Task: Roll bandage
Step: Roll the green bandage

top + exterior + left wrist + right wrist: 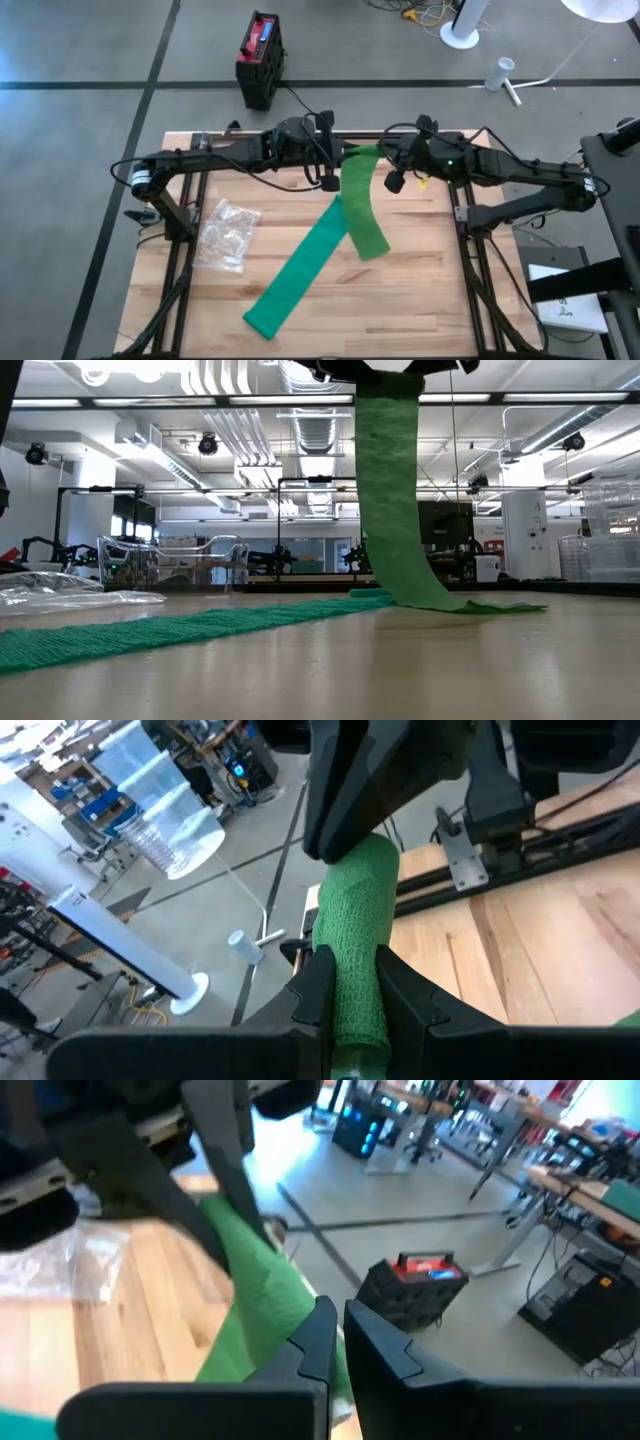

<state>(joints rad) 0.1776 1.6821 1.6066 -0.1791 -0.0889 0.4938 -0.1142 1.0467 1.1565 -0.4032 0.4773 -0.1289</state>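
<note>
Rolling is just starting: I have both the left gripper [345, 985] and right gripper [335, 1330] pinched shut on the bandage [355, 205], its tail hanging below them. Next I need to wind it between them without slack.

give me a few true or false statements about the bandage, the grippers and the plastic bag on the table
1. Both grippers hold the green bandage up above the table. True: the left gripper and the right gripper are each shut on its raised end.
2. The whole bandage is lifted clear of the wooden table. False: a long tail lies flat on the wood.
3. A clear plastic bag lies on the left arm's side of the table. True.
4. The plastic bag rests on top of the bandage. False: it lies apart from it.
5. The red and black box stands on the table. False: it is on the floor beyond the table.
</note>
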